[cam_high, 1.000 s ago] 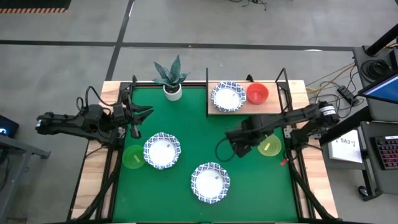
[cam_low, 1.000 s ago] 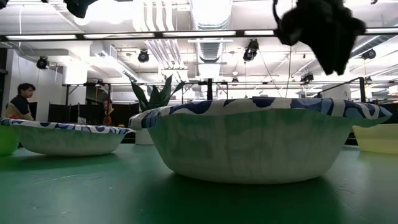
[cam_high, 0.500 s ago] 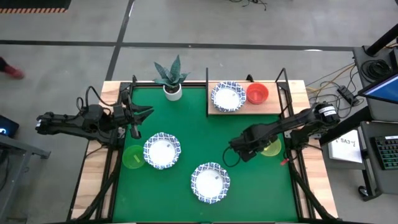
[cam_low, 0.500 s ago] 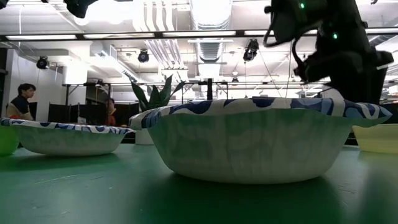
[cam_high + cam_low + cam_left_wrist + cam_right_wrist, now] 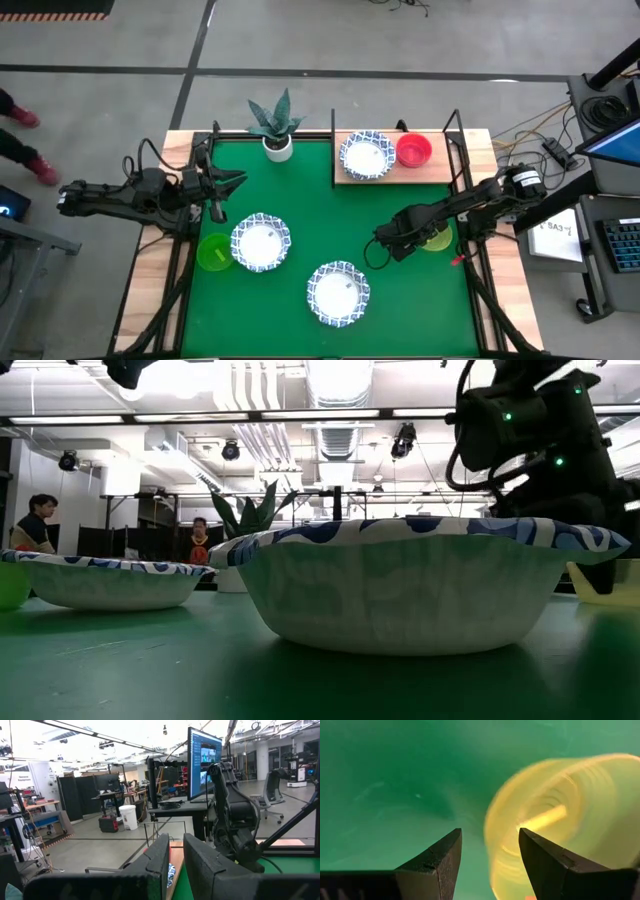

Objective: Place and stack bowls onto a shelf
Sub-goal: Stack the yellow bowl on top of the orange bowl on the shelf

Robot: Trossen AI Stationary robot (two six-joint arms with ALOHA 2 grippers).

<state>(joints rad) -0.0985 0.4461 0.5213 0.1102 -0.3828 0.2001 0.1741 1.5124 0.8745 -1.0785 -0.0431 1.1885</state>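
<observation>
My right gripper points down, open, low over the left rim of a yellow-green bowl that rests on the green mat. One finger stands outside the rim and one over the bowl's inside; whether either touches I cannot tell. The wooden shelf at the far right carries a white blue-rimmed bowl and a red bowl. Two more white bowls and a green bowl sit on the mat. My left gripper waits high at the left, almost shut, holding nothing.
A potted spiky plant stands at the mat's far edge. The shelf's black frame posts rise beside the right arm. Open mat lies between the bowls and the shelf. People stand in the room beyond the table.
My right gripper has come down, pointing downward, from well above the mat to the yellow-green bowl's left rim, drifting slightly toward the near edge. The bowls have stayed where they were.
</observation>
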